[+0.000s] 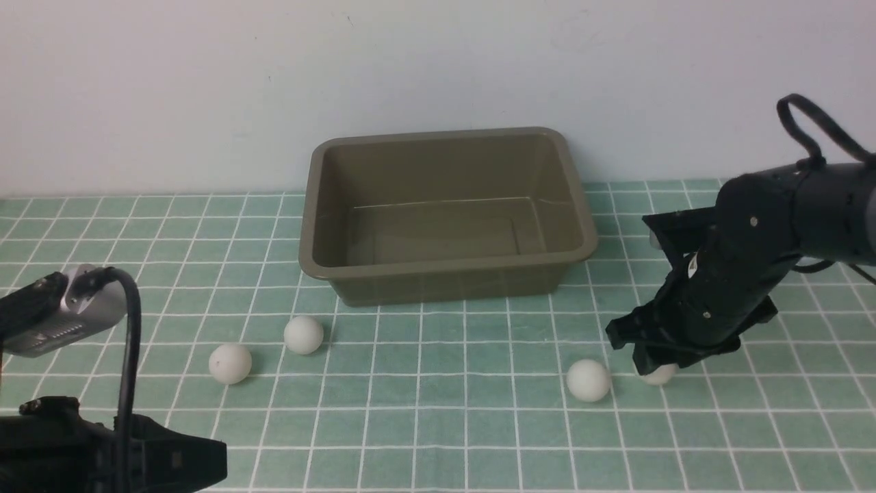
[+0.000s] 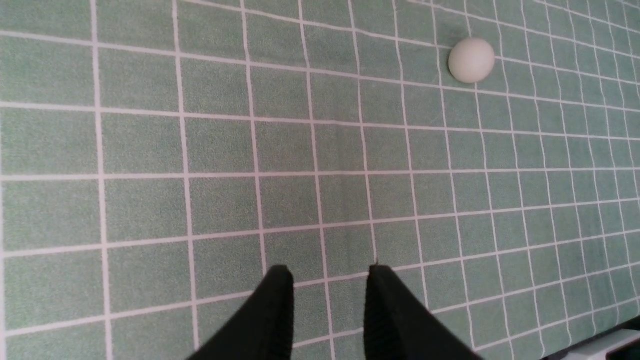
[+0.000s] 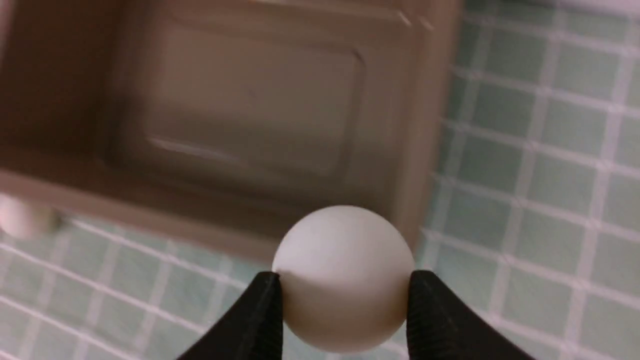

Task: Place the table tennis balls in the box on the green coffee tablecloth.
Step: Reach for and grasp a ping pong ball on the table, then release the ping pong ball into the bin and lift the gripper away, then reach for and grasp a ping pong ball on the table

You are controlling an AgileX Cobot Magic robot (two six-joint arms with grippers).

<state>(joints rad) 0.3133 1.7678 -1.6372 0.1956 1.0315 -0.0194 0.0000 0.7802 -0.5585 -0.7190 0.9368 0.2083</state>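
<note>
The olive-brown box (image 1: 445,284) stands lidless and empty at the back middle of the green tablecloth (image 1: 438,424). Two white balls lie front left of it (image 1: 230,363) (image 1: 303,335), and a third (image 1: 588,380) lies front right. My right gripper (image 1: 653,366) is shut on the fourth ball (image 1: 660,374), high over the cloth to the right of the third. In the right wrist view that ball (image 3: 344,270) sits between the fingers (image 3: 265,310), with the box rim (image 3: 425,125) beyond. My left gripper (image 2: 330,270) is open and empty over bare cloth, with one ball (image 2: 471,60) far ahead.
A pale wall rises right behind the box. The left arm's dark body (image 1: 171,465) and its camera (image 1: 61,315) fill the front left corner. A blurred ball (image 3: 20,217) shows at the edge of the right wrist view.
</note>
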